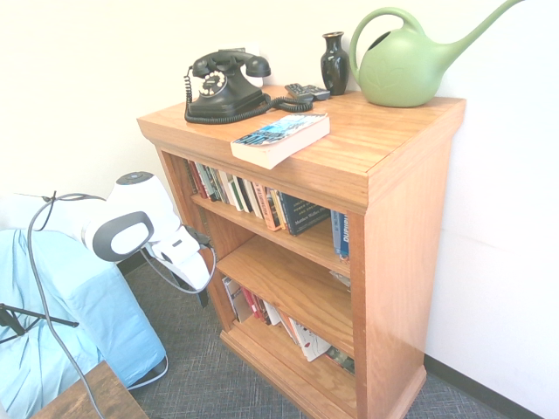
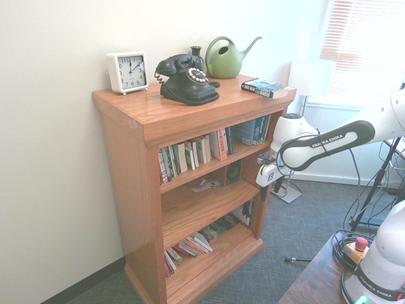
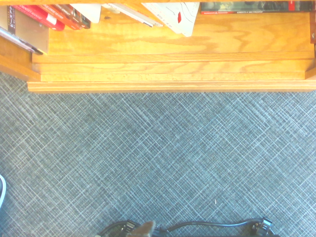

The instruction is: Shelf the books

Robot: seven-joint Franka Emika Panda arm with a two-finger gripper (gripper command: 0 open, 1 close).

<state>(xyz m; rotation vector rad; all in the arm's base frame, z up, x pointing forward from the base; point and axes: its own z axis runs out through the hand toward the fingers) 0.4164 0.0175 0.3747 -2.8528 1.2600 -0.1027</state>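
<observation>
Flat on the glossy oak shelf lies a thick paperback

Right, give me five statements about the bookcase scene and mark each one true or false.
1. The thick paperback lies flat on the top of the shelf. True.
2. The pincer is holding the paperback. False: it hangs in front of the shelf, below the top, with nothing seen in it.
3. A green watering can stands on the top. True.
4. The black telephone sits on the middle plank. False: it sits on the top, near the wall.
5. The white clock lies on the carpet. False: it stands upright on the top.
</observation>
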